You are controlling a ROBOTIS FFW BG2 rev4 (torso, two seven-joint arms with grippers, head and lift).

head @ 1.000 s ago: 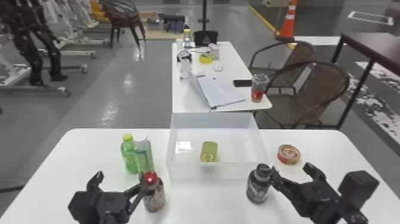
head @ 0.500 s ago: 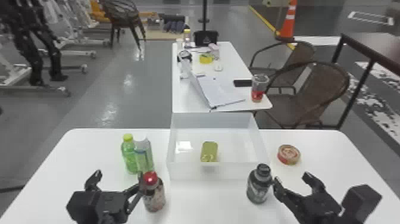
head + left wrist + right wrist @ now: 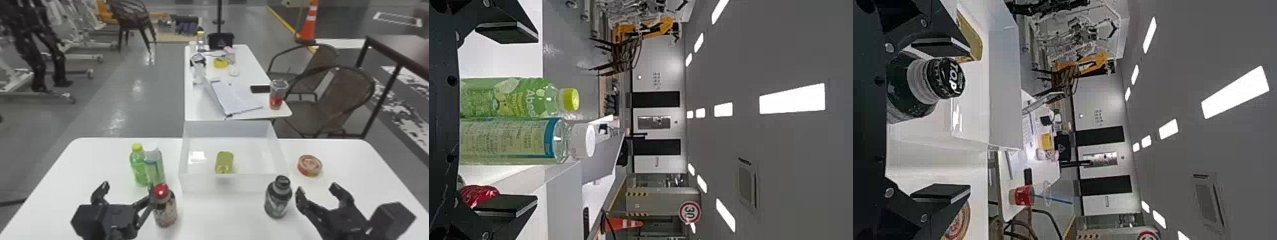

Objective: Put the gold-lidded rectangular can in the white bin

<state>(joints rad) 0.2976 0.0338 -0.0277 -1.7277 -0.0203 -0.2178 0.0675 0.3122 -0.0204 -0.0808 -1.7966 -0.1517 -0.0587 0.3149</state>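
Note:
The gold-lidded rectangular can point(image 3: 224, 163) lies inside the white bin point(image 3: 234, 184), near the middle of its floor. My right gripper point(image 3: 318, 192) stands open at the right of the table, beside the dark bottle and apart from the can. In the right wrist view, the open right gripper point(image 3: 943, 120) has the dark bottle near one finger, with the gold can point(image 3: 970, 40) beyond that finger. My left gripper point(image 3: 127, 191) is parked at the left, open, one finger close to the red-capped bottle. In the left wrist view, the left gripper point(image 3: 509, 120) has its fingers wide apart.
A dark bottle point(image 3: 277, 198) stands before the bin's front right corner. Left of the bin are a green bottle point(image 3: 139, 167), a white-capped bottle point(image 3: 154, 166) and a red-capped bottle point(image 3: 164, 207). A round can point(image 3: 309, 165) lies right of the bin.
The right gripper has shifted slightly, first toward the table's front edge, and still points level beside the dark bottle. The can has stayed in the bin; the left arm has barely moved.

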